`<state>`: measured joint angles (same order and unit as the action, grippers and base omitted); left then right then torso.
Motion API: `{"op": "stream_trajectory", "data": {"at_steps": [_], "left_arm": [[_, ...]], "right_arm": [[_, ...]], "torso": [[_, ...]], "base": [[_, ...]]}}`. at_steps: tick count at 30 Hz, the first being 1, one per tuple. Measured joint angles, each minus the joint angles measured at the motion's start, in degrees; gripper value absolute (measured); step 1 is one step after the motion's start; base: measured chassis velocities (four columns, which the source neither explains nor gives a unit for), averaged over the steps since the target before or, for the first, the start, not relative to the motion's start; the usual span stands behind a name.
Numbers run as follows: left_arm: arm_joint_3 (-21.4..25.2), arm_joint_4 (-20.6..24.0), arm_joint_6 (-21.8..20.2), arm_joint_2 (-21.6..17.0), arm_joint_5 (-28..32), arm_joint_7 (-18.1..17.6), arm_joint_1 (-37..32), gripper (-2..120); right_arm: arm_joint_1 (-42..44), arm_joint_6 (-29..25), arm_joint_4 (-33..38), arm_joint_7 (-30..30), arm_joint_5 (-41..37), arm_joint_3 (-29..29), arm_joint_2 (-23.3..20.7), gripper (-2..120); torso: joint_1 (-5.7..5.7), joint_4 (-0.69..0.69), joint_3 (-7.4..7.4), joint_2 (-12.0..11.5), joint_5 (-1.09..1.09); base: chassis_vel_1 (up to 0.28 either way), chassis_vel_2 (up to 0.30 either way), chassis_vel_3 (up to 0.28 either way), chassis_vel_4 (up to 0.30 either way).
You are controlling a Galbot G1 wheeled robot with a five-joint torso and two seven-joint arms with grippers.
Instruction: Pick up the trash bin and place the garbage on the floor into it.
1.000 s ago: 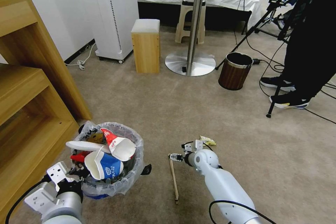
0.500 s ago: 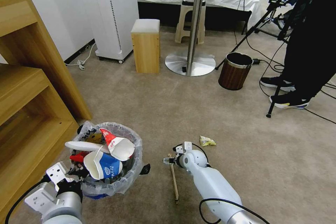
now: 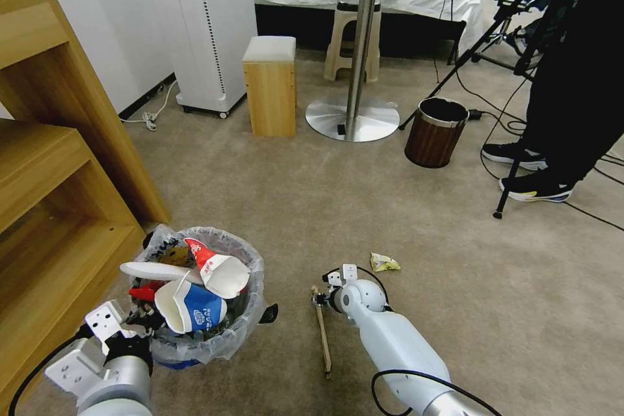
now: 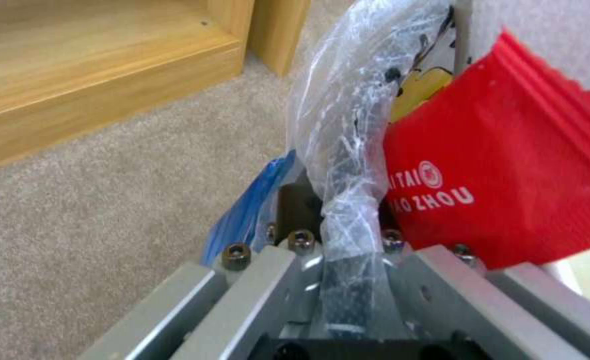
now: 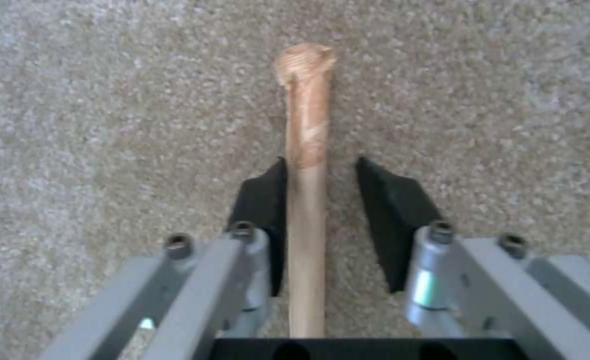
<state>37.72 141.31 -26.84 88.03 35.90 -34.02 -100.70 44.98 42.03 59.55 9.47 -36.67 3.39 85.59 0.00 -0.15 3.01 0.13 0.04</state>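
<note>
The trash bin (image 3: 242,325) stands at the lower left, lined with a clear bag and heaped with garbage: a blue-white paper cup (image 3: 192,309), a red-white carton (image 3: 218,270), a white slipper (image 3: 156,270). My left gripper (image 3: 140,320) is shut on its rim; the left wrist view shows the bagged rim (image 4: 348,210) pinched at that gripper (image 4: 340,240), beside a red wrapper (image 4: 508,165). A wooden stick (image 3: 323,338) lies on the carpet. My right gripper (image 3: 319,299) is low over its far end, closing, and the stick (image 5: 306,150) runs between its pads (image 5: 388,210). A yellow crumple (image 3: 384,262) lies to the right.
A wooden shelf unit (image 3: 58,208) stands close on the left of the bin. Farther off are a brown bin with chrome rim (image 3: 435,132), a wooden box stool (image 3: 268,86), a round table's base (image 3: 351,118), and a tripod leg (image 3: 504,198) with a person's shoes and cables at right.
My right arm has drawn back a little from the yellow crumple, and its gripper now sits over the stick's far end. The left gripper and the bin have stayed put.
</note>
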Motion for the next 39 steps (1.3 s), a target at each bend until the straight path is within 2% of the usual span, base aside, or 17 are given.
{"op": "stream_trajectory", "data": {"at_steps": [3, 8, 14, 17, 18, 20, 22, 24, 25, 26, 28, 29, 31, 32, 33, 35, 39], "left_arm": [[0.0, 0.0, 0.0, 0.0, 0.0, 0.0, 0.0, 0], [0.1, 0.0, 0.0, -0.1, 0.0, 0.0, 0.0, 0], [0.1, 0.1, 0.1, -0.1, 0.1, 0.0, 0.2, 0], [0.0, -0.4, 0.1, -0.1, 0.1, 0.0, 0.6, 0], [0.0, -0.4, 0.1, -0.1, 0.1, 0.0, 0.6, 0], [-0.4, -0.9, 0.1, 0.1, 0.0, 0.0, 1.0, 0], [-0.6, -1.2, 0.1, 0.3, -0.2, 0.0, 1.1, 0], [-1.1, -1.9, 0.1, 0.5, -0.5, 0.0, 1.3, 0], [-1.5, -2.4, 0.1, 0.7, -0.5, 0.0, 1.5, 0], [-1.5, -2.4, 0.1, 0.7, -0.5, 0.0, 1.5, 0], [-2.0, -3.0, 0.1, 1.0, -0.4, 0.0, 1.6, 0], [-2.0, -3.0, 0.1, 1.0, -0.4, 0.0, 1.6, 0], [-2.9, -3.8, 0.0, 1.4, -0.3, 0.0, 1.9, 0], [-3.2, -3.9, 0.0, 1.6, -0.3, -0.1, 1.9, 0], [-3.2, -3.9, 0.0, 1.6, -0.3, -0.1, 1.9, 0], [-4.2, -4.3, 0.0, 2.0, -0.8, -0.1, 2.0, 0], [-5.3, -4.4, 0.1, 2.3, -1.7, 0.2, 1.7, 0]], "right_arm": [[0.1, 0.0, 0.1, -0.2, 0.1, -0.1, -0.2, 21], [0.6, 0.1, 1.2, -0.6, 0.0, -0.3, -1.2, 0], [3.0, 0.1, 8.0, -0.6, -2.3, -0.5, -4.2, 0], [7.2, -0.5, 20.5, -2.7, -6.5, -0.5, -8.6, 0], [7.2, -0.5, 20.5, -2.7, -6.5, -0.5, -8.6, 0], [9.8, -2.4, 29.0, -4.9, -7.5, 0.2, -11.6, 0], [10.8, -3.4, 33.2, -5.8, -6.3, 0.7, -13.2, 0], [12.8, -6.9, 41.2, -10.1, -3.5, 2.0, -17.4, 0], [13.7, -10.6, 45.2, -15.1, -2.2, 3.1, -20.3, 0], [13.7, -10.6, 45.2, -15.1, -2.2, 3.1, -20.3, 0], [14.4, -18.7, 48.2, -24.3, 0.0, 4.8, -23.2, 0], [14.4, -18.7, 48.2, -24.3, 0.0, 4.8, -23.2, 0], [13.6, -36.5, 49.0, -44.9, 2.7, 7.4, -24.6, 0], [13.1, -39.8, 48.9, -49.9, 2.8, 7.8, -24.4, 0], [13.1, -39.8, 48.9, -49.9, 2.8, 7.8, -24.4, 0], [11.9, -44.5, 49.1, -57.5, 1.7, 8.0, -23.5, 0], [9.1, -47.7, 47.5, -56.5, -1.6, 5.7, -20.8, 0]], "torso": [[0.00, 0.01, 0.00, 0.0, 0.01], [0.00, 0.02, 0.01, 0.0, 0.03], [0.00, 0.01, 0.01, 0.0, 0.02], [0.00, 0.01, 0.01, 0.0, 0.02], [0.00, 0.01, 0.01, 0.0, 0.02], [0.00, 0.00, 0.01, 0.0, 0.02], [0.00, 0.01, 0.01, 0.0, 0.03], [0.00, 0.00, 0.01, 0.0, 0.02], [0.00, -0.01, 0.00, 0.0, 0.01], [0.00, -0.01, 0.00, 0.0, 0.01], [0.00, -0.01, 0.00, 0.0, 0.01], [0.00, -0.01, 0.00, 0.0, 0.01], [0.00, -0.01, 0.01, 0.0, 0.02], [0.00, 0.01, 0.00, 0.0, 0.02], [0.00, 0.01, 0.00, 0.0, 0.02], [0.00, 0.01, 0.01, 0.0, 0.01], [0.00, 0.00, 0.01, 0.0, 0.02]], "base": [[0.000, 0.000, 0.000, 0.000], [0.000, 0.000, 0.000, 0.000], [0.000, 0.000, 0.000, 0.000], [0.000, 0.000, 0.000, 0.000], [0.000, 0.000, 0.000, 0.000], [0.000, 0.000, 0.000, 0.000], [0.000, 0.000, 0.000, 0.000], [0.000, 0.000, 0.000, 0.000], [0.000, 0.000, 0.000, 0.000], [0.000, 0.000, 0.000, 0.000], [0.000, 0.000, 0.000, 0.000], [0.000, 0.000, 0.000, 0.000], [0.000, 0.000, 0.000, 0.000], [0.000, 0.000, 0.000, 0.000], [0.000, 0.000, 0.000, 0.000], [0.000, 0.000, 0.000, 0.000], [0.000, 0.000, 0.000, 0.000]]}}
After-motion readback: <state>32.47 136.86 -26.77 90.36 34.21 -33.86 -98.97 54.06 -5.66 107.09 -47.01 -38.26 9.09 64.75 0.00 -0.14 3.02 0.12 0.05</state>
